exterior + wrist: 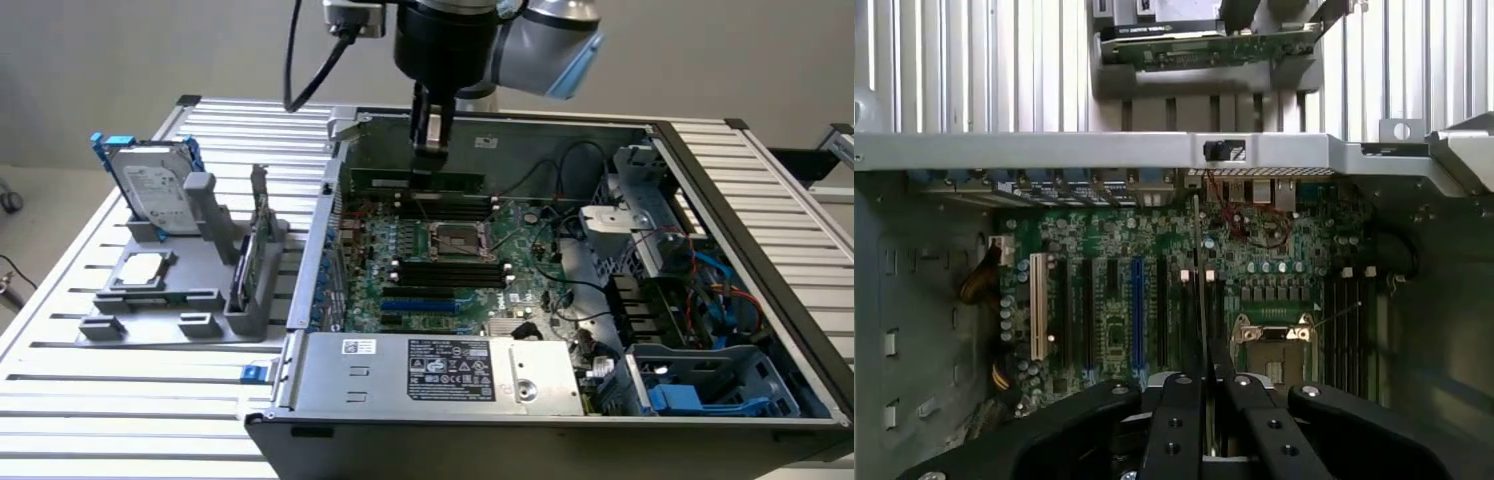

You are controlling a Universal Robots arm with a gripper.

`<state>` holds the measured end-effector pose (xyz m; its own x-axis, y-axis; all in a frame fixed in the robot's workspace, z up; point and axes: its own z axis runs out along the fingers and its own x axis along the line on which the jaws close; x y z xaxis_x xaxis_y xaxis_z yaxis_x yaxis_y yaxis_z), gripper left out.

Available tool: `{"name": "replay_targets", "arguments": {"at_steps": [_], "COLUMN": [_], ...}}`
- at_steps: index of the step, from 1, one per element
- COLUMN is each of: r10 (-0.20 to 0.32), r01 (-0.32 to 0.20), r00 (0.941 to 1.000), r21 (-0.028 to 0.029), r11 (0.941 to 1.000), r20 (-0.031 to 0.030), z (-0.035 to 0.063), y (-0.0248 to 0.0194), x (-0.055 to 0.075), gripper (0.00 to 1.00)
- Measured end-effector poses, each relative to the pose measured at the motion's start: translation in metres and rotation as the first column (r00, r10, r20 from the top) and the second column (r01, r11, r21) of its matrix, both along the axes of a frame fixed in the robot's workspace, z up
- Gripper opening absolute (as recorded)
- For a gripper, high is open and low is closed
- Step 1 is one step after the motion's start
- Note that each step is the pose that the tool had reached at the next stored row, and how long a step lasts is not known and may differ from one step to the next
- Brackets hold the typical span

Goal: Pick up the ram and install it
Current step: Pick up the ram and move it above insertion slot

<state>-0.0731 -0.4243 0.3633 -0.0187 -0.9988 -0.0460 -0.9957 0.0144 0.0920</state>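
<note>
The ram [414, 183], a long thin green board, hangs level inside the open computer case [727, 190], well above the black memory slots [447, 205] on the near side of the CPU socket [458, 238]. My gripper [427, 160] reaches down from above and is shut on its top edge. In the wrist view the ram [1199, 270] appears edge-on as a thin line running out from between the black fingers [1179, 405] of the gripper [1204, 385]. It lies over the motherboard [1254, 255], above the slots beside the CPU socket [1279, 335]. It does not touch a slot.
A grey fixture [174, 300] at the exterior view's left holds a silver hard drive with blue rails [154, 185], a CPU chip [143, 268] and an upright card [254, 250]. The power supply [427, 365], drive cages [694, 380] and cables [587, 290] crowd the case.
</note>
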Motion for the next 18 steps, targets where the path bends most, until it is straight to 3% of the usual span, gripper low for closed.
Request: {"name": "replay_targets", "arguments": {"at_steps": [10,18], "r10": [-0.004,-0.037], "r01": [0.004,0.037], "r00": [1.0000,0.9993], "r21": [0.0000,0.0004], "r11": [1.0000,0.9993], "r20": [-0.0001,-0.0003], "z": [-0.0182,-0.0327], "y": [0.0033,0.0043], "x": [0.044,0.049], "gripper": [0.14,0.14]}}
